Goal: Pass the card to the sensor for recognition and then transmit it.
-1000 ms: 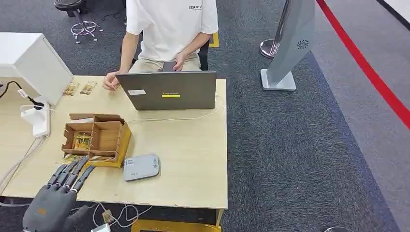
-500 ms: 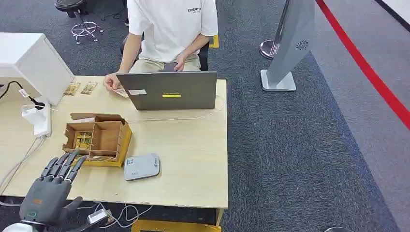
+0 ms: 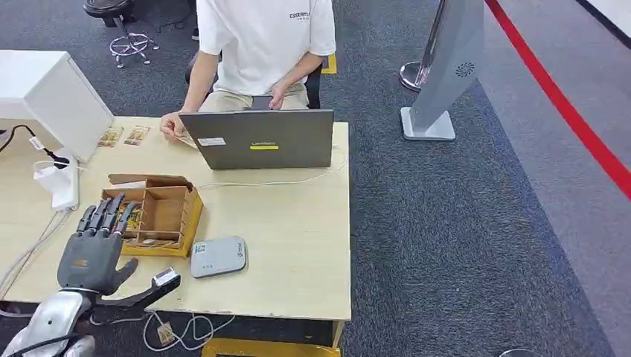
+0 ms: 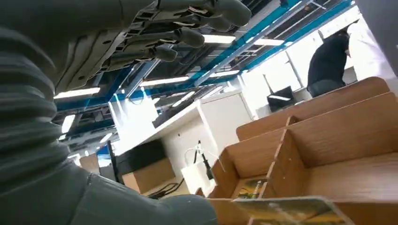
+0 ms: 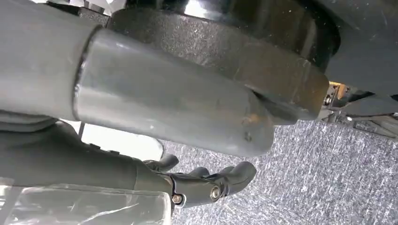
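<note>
The left hand (image 3: 93, 249) hovers at the worktop's (image 3: 298, 245) seven-o'clock edge, fingers (image 3: 104, 216) spread and empty, reaching over the wooden box (image 3: 152, 212). Cards (image 3: 126, 217) lie flat in its near-left compartment. The sensor (image 3: 217, 256) sits at the box's four o'clock. Thin, light, stiff and likely slick, a card wants pinching by its edge. The right hand (image 5: 206, 183) hangs by the floor, fingers open and empty.

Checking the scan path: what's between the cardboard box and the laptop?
In the head view, a white cable runs across the bare tabletop between the cardboard box and the laptop.
</note>
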{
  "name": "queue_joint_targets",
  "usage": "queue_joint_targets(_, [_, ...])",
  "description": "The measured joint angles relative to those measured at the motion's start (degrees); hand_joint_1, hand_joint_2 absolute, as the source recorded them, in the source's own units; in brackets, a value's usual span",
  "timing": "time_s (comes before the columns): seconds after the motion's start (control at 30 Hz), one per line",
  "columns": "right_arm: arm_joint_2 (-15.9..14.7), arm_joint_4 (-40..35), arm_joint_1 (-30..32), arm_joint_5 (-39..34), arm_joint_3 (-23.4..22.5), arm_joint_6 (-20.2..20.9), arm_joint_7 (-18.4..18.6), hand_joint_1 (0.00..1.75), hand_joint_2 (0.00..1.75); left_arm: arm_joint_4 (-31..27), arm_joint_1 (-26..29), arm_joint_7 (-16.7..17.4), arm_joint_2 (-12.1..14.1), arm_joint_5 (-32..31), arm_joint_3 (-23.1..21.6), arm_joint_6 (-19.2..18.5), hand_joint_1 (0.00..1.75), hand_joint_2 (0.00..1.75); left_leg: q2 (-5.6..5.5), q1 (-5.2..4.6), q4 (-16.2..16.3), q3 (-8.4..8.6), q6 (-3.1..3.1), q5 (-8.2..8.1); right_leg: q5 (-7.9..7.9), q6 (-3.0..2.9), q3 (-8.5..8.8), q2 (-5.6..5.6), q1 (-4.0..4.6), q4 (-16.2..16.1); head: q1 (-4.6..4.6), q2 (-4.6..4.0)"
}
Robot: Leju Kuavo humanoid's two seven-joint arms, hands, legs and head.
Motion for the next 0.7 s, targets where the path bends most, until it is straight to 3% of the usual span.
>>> queue_joint_targets(0.3, [0.00, -0.04, -0.04, 0.44, 0.68, 0.11, -0.04, 0.00, 0.00, 7.16, -5.45, 0.00, -2.64, -0.98, -3.73, 0.63, 0.00, 1.75, 0.08, 0.00, 0.02, 0.00, 0.00, 0.00, 0.02, 0.02, -0.05, 0.12, 0.00, 0.00, 0.00, -0.02])
queue_joint_targets(0.7, [0.00, -0.04, -0.03, 0.52, 0.70, 0.09, 0.37, 0.00, 0.00, 8.74, -5.70, 1.57, -3.36, -0.06, -6.64, -1.23, 0.00, 1.75, 0.11, 0.01, 0.01, 0.00, 0.00, 0.00, 0.02, 0.02, -0.06, 0.14, 0.01, 0.00, 0.02, 0.00])
